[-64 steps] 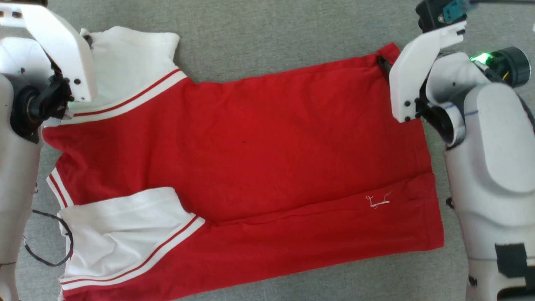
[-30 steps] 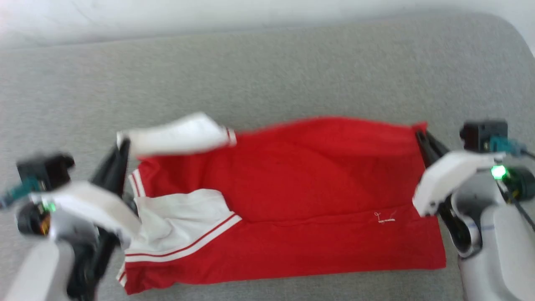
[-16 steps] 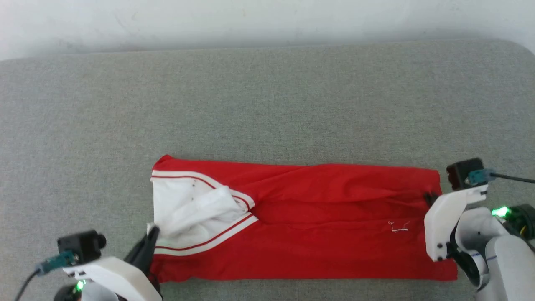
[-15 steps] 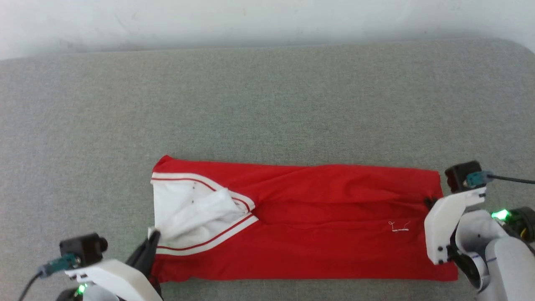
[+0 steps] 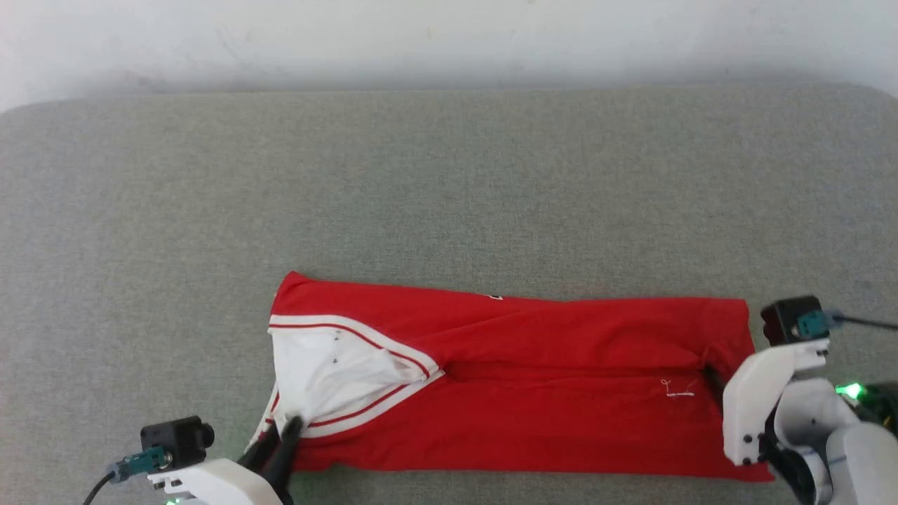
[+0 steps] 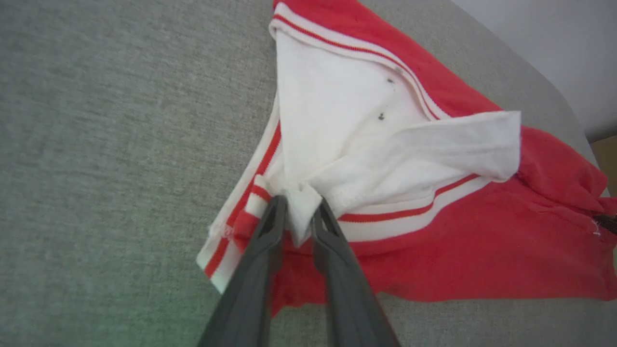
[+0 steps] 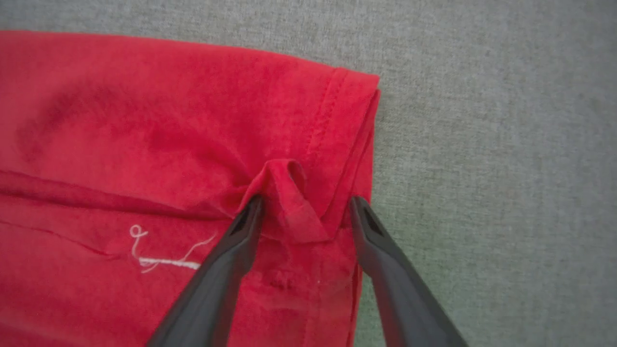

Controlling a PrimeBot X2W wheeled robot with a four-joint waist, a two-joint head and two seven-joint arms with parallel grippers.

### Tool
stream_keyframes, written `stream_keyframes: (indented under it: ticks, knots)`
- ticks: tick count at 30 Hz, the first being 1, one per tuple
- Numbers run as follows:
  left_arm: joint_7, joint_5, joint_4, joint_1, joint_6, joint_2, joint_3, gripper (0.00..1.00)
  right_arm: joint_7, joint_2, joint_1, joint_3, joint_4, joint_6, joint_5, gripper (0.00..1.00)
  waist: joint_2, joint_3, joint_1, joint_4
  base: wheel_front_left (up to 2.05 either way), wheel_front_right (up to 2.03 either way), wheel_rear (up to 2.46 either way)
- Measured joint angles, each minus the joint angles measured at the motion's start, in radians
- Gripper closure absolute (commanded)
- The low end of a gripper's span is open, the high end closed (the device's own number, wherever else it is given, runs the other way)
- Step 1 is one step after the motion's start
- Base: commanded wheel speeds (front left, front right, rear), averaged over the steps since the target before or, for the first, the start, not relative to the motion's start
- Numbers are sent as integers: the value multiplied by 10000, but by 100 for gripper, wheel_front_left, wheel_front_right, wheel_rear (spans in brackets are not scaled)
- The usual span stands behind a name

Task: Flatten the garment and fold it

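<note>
**As It Is Lying Folded Lengthwise, the Garment (image 5: 561, 407), a Red Soft-Fabric T-Shirt, Is Spanning the Lower Frame**

As the head view is looking down, a broad grey woven-fabric surface (image 5: 449, 175) is taking up most of the frame, with a pale wall (image 5: 449, 35) running along the top edge. The garment is stretching across the lower middle of that frame as a long horizontal band, and a crease is running through it from left to right. At the band's left end a white sleeve end (image 5: 330, 368), edged by thin red stripes, is lying bunched on top of the red cloth.

A white housing (image 5: 754, 407) on the right arm is sitting at the lower right of the frame, against the band's right end. In the right wrist view the right gripper (image 7: 306, 205) is standing wide, its two dark fingers straddling a small puckered fold of the red hem, which is sitting loose between them.

The left gripper (image 6: 299, 207) is reaching up from the bottom left of the head view to the sleeve's lower corner. In the left wrist view its fingers are standing narrowly apart with a tab of white cloth filling the gap; whether they are pressing it I cannot tell.

A small loop of white thread (image 7: 164, 258) is showing on the red cloth at the lower left of the right wrist view, just beside that gripper's left-hand finger.
</note>
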Motion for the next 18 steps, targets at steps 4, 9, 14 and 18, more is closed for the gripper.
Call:
stream_keyframes:
  ticks: [4, 9, 14, 18]
  knots:
    - [-458, 140, 0, -7, -100, -134, -35, 0, -410, 393, 488, -395, -426, 0, 155, 0, 0, -165, 0, 65, 0, 0, 0]
    - [-1998, 1028, -31, -384, -125, -280, -38, 0, -1528, 1005, 1284, -1256, -1551, 0, 236, 0, 0, -474, -1, 193, 0, 0, 0]
    - [-3126, 1697, 265, -815, -56, -387, 6, 0, -2497, 1195, 1651, -1570, -1967, 0, 316, 0, 0, -635, 0, 266, 0, 0, 0]
    - [-3731, 2487, 729, -1271, 161, -579, 228, 0, -3624, 1214, 1715, -1864, -1741, 0, 878, 0, 0, -832, 0, 242, 0, 0, 0]
